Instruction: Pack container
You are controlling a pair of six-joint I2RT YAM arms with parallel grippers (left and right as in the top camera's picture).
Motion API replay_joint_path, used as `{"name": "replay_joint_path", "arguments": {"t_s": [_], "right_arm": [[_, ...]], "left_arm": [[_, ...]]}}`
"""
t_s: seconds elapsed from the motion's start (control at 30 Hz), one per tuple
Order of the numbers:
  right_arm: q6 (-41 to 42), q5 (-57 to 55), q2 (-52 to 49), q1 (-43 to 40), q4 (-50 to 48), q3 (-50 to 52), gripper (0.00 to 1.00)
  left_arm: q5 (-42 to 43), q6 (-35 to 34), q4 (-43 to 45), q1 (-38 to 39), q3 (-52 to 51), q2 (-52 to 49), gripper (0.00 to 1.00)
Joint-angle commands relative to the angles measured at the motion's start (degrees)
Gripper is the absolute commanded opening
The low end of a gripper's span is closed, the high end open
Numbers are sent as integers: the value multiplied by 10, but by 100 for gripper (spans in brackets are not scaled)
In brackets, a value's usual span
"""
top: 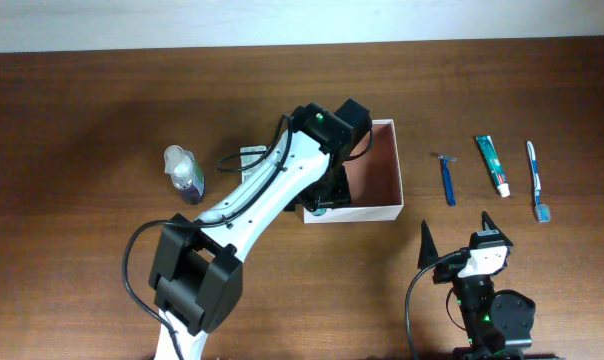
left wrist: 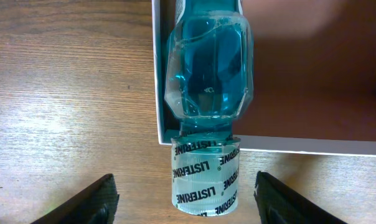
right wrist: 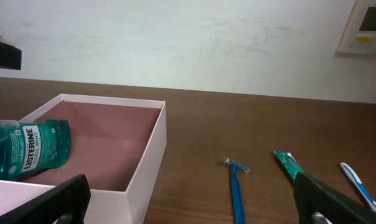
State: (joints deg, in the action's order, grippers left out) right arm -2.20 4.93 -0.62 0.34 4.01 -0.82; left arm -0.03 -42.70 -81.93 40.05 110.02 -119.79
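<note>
Hovering, left fingers [left wrist: 94, 202] parted, I risk the blue plastic mouthwash bottle [left wrist: 206, 81], seemingly propped on the white cardboard container [left wrist: 312, 145], sliding out.

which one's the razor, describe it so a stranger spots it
Find the white-walled box near the middle of the table. Three slim toiletries lie in a row to its right; the razor is nearest the box. It has a blue handle with a crossbar head, unlike the green tube and the blue-and-white toothbrush.
</note>
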Motion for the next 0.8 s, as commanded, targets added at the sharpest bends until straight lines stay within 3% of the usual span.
{"name": "replay_joint_path", "arguments": {"t_s": [0.0,0.63,0.77], "right_arm": [[-3,-5,4,-4,0,5,99],[-3,-5,4,-4,0,5,99],[-3,-5,4,-4,0,5,98]], "left_arm": [[-4,-1,3,-3,-5,12,75],[-4,-1,14,-3,-5,-2,74],[-4,-1,17,-3,-5,-2,65]]}}
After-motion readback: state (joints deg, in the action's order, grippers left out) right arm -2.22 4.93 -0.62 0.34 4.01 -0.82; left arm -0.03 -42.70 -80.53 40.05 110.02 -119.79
